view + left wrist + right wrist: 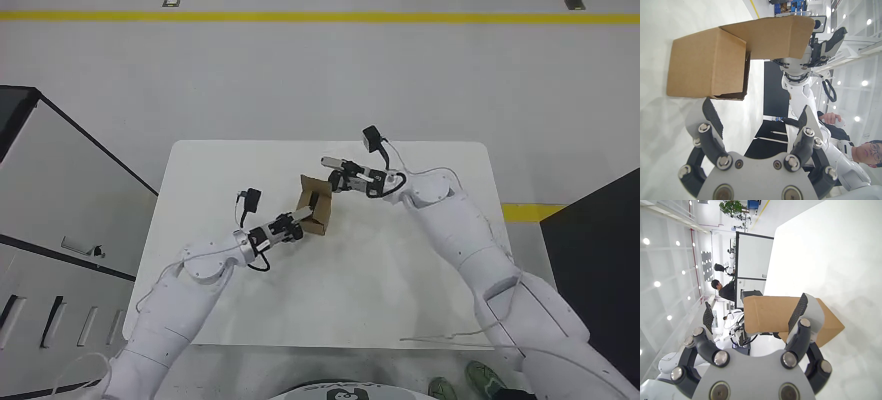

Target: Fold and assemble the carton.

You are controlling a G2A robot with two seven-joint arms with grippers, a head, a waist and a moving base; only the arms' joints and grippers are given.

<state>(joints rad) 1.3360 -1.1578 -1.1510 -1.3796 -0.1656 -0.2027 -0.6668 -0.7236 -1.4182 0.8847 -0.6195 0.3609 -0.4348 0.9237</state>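
Mid-tabletop, item one: carton (317, 203), small, brown corrugated card, standing on the white tabletop (400, 290) between my two arms. The body is squared up into a sleeve. One long flap (770, 37) stands out unfolded from one edge, and the top is open.

Handling, by my judgement: light, and likely to skid on the smooth surface if pushed from one side only. The panels are stiff and the creases weak, so a hard pinch would crush it. It is best taken across a flap's free edge, or braced flat against a side wall, not at a corner.

Left fingers (712, 115): spread apart, empty, just beside the carton.

Right fingers (800, 311): spread apart, one to each side of the flap's free end, not clamped on it as far as I can tell.

Surface: plain white, matt, rounded corners.

Room: pale floor (300, 80) with a yellow line (300, 16) beyond the tabletop, and a black-framed partition (60, 180) off to my left.
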